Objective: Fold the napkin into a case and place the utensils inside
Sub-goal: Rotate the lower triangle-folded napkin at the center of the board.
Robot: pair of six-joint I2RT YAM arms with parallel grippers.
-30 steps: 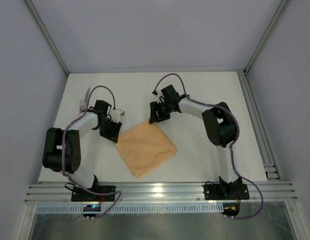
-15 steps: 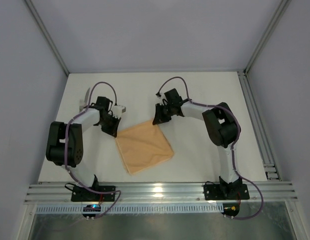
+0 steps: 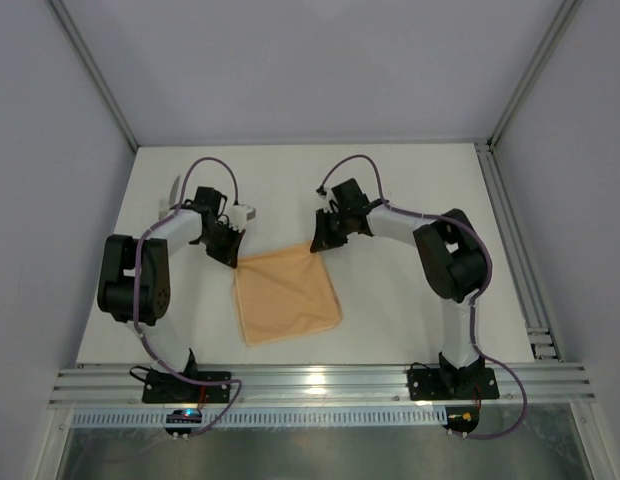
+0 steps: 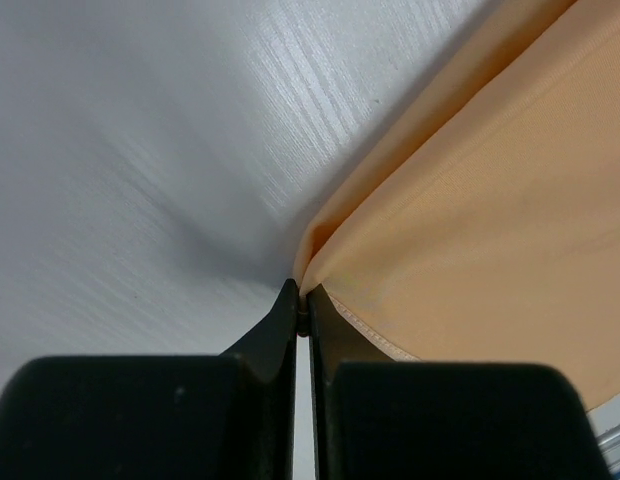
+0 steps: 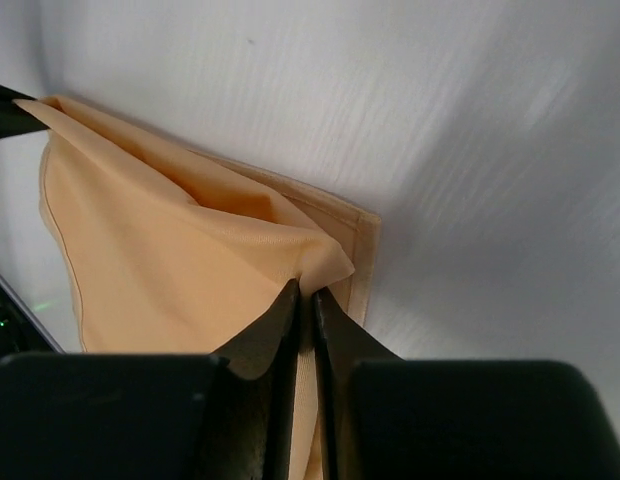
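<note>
The left tool [image 4: 302, 300] is pinching the far-left corner of the napkin [image 3: 287, 296], its jaws pressed together on the hem with almost no gap. The right tool [image 5: 305, 290] is doing likewise at the far-right corner, gripping a small peak of cloth between nearly closed jaws. The napkin's far edge is running taut between the two tools, and the rest of the cloth is lying from them toward the arm bases, flat on the counter [image 3: 410, 180]. Each arm is nearest its own corner, so any fold is probably going to be a joint pull along that near-far line.

In the right wrist view, the held layer is lifting off a second layer beneath. How many layers each tool is gripping is not showing. The arms are covering both pinch points from overhead. I am not making out the utensils in any view.
</note>
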